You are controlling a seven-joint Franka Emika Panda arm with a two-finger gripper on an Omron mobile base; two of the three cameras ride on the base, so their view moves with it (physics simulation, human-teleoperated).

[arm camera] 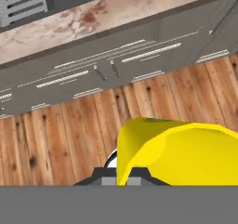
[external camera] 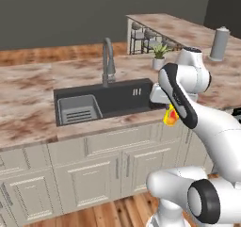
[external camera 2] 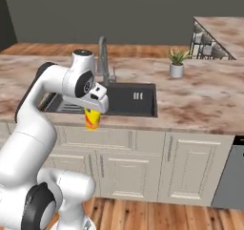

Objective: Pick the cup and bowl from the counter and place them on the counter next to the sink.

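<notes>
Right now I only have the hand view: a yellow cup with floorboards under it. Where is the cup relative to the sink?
Observer: The cup is held in the shut hand, just off the front edge of the counter, in front of the sink.
Operator: So it's not above the counter?
Observer: No. It hangs in front of the cabinet doors. The counter carries on to the right of the sink.
Operator: Anything standing on that stretch?
Observer: A white plant pot, near the back edge.
</notes>
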